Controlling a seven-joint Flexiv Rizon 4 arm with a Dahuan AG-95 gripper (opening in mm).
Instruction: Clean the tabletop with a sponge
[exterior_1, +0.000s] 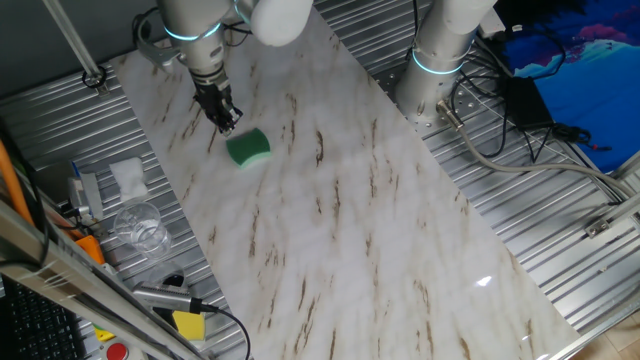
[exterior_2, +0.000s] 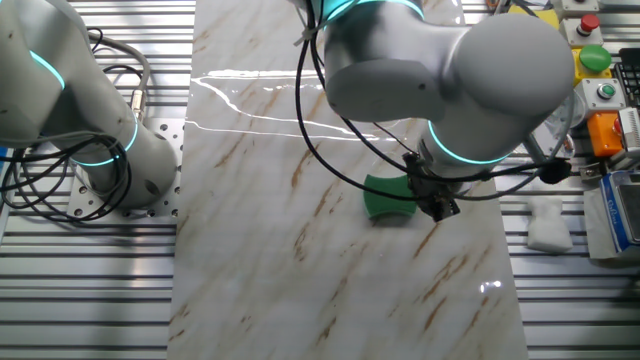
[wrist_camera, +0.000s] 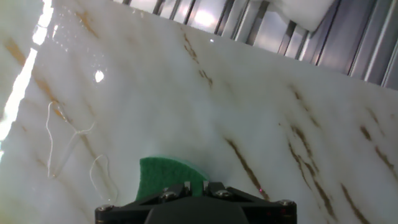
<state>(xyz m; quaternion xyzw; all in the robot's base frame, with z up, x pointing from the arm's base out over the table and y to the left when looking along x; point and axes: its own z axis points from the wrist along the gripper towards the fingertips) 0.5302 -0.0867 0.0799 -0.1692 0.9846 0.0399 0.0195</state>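
The sponge (exterior_1: 248, 147) lies flat on the surface (exterior_1: 350, 230), a glossy white slab with brown-grey streaks, toward the end of the slab where the arm reaches in. It is green with a lighter green edge and rounded corners. The pincer (exterior_1: 226, 124) hangs just beside the sponge, at its edge, pointing down at the slab; in one fixed view its dark tips sit just up and left of the sponge, and in the other fixed view the pincer (exterior_2: 440, 205) sits just to the right of the sponge (exterior_2: 388, 197). Whether the tips touch the sponge cannot be told from either fixed view. In the hand view the sponge (wrist_camera: 169, 176) shows as a green wedge just above the dark body of the pincer (wrist_camera: 198, 186), with its lower part hidden behind that body. The two fingers look pressed close together there, with nothing visibly pinched between them. Off the slab, on the ribbed metal beside it, rest a crumpled white tissue (exterior_1: 129, 177), a clear plastic cup (exterior_1: 138, 226) and a yellow block (exterior_1: 188, 325). A second arm's base (exterior_1: 437, 60) stands on the metal at the slab's other side.
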